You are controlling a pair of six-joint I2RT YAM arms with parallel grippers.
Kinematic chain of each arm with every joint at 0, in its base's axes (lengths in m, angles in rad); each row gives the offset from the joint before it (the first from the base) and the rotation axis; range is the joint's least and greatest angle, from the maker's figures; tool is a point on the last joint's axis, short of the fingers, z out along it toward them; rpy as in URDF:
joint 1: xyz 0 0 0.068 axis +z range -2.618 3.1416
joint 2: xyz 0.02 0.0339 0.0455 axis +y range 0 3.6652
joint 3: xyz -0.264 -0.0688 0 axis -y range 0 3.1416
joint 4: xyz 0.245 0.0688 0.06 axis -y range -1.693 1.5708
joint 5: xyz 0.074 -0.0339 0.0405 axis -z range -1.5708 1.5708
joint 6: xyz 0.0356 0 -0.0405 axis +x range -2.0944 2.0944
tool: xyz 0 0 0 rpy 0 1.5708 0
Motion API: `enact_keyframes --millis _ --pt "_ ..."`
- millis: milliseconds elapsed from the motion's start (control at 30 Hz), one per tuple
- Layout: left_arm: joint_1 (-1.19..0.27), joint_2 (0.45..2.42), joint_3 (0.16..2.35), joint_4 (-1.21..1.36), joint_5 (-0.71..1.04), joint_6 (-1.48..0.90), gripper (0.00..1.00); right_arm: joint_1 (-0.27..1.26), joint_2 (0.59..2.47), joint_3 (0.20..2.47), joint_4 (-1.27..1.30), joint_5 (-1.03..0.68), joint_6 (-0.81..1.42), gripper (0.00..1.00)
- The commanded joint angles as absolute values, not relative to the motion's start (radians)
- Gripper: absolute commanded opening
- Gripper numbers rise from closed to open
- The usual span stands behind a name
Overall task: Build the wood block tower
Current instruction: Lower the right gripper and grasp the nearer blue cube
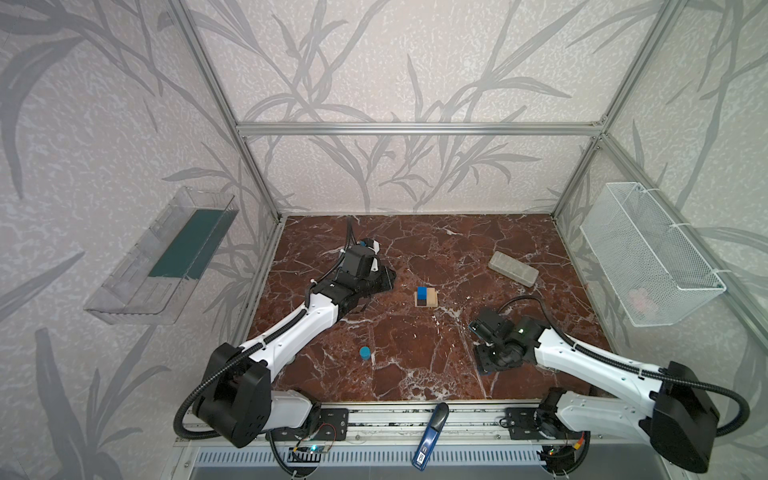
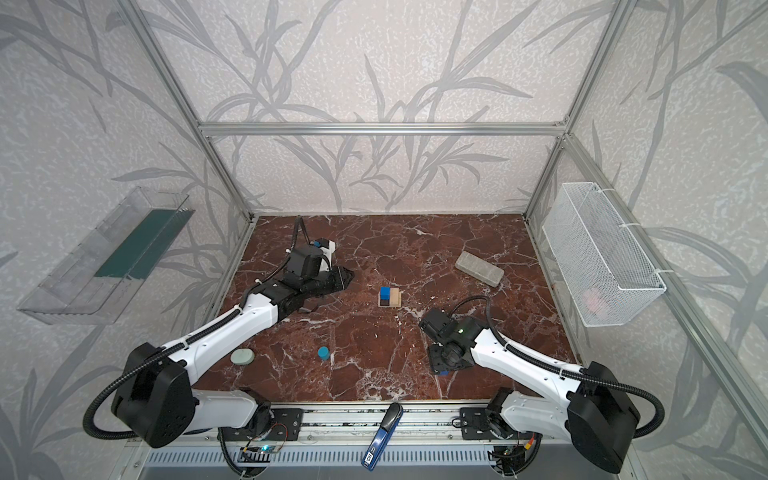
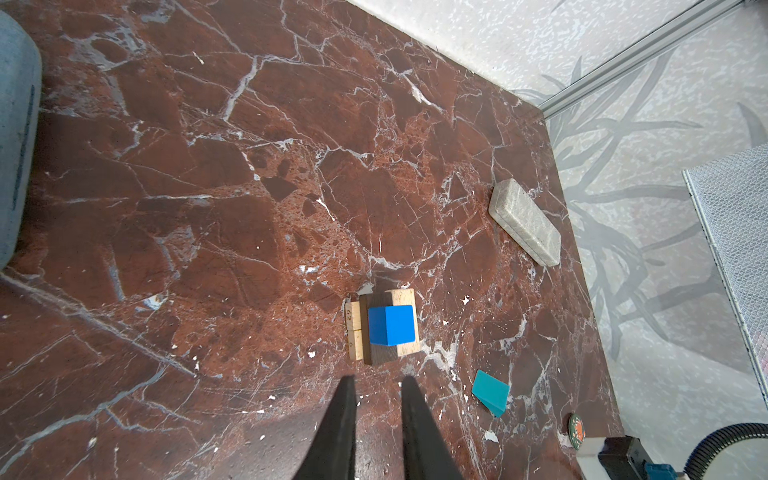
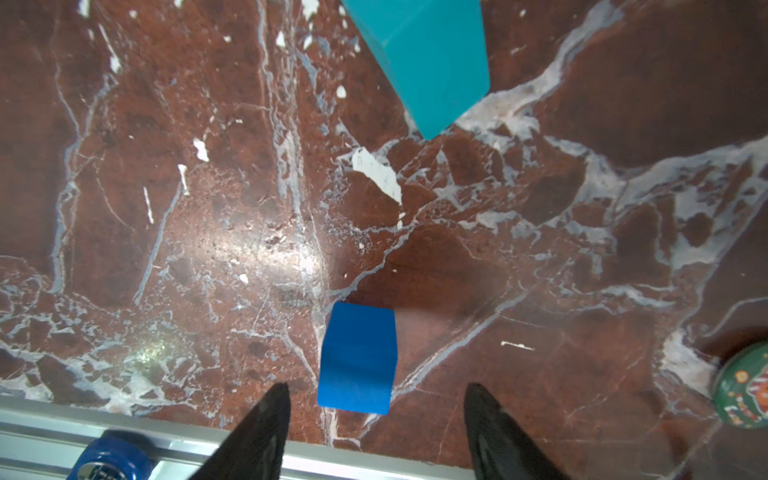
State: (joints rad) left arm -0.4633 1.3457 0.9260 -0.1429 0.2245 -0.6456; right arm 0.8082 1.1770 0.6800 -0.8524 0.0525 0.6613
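Tower [image 3: 384, 326], barely begun, was noted just ahead of the left gripper [image 3: 379, 379], narrowly parted and empty. Loose blue cube [image 4: 357, 357] was seen just beyond the wide-open, empty right gripper [image 4: 376, 388]; closed off-centre, it could be skidded or twisted.

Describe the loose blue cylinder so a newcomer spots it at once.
On the red-brown marble table, look at the front half, near the left arm. The blue cylinder stands upright there on bare marble. It is round with a flat top, unlike the square-edged blue cube on the wooden stack farther back.
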Motion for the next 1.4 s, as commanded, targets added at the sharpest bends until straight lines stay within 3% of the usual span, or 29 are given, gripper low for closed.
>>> enact_keyframes --millis 0,167,567,933,1100,1200,1367 --pt "-0.458 1.328 0.916 -0.131 0.211 -0.627 0.2 0.816 1.196 0.669 -0.829 0.037 0.663 0.68" --pt "-0.456 1.334 0.915 -0.129 0.216 -0.63 0.2 0.816 1.215 0.648 -0.801 0.023 0.667 0.66" --pt "-0.454 1.35 0.918 -0.125 0.227 -0.634 0.2 0.816 1.227 0.632 -0.782 0.003 0.678 0.38" --pt "-0.453 1.351 0.918 -0.127 0.233 -0.633 0.2 0.816 1.243 0.628 -0.769 -0.003 0.684 0.25" --pt "-0.452 1.346 0.918 -0.129 0.233 -0.631 0.2 0.815 1.244 0.631 -0.764 -0.004 0.685 0.28" --pt "-0.452 1.347 0.916 -0.129 0.233 -0.632 0.2 0.818 1.254 0.629 -0.755 -0.009 0.687 0.38" --pt "-0.45 1.346 0.917 -0.129 0.235 -0.632 0.2 0.821 1.271 0.629 -0.746 -0.012 0.689 0.4"
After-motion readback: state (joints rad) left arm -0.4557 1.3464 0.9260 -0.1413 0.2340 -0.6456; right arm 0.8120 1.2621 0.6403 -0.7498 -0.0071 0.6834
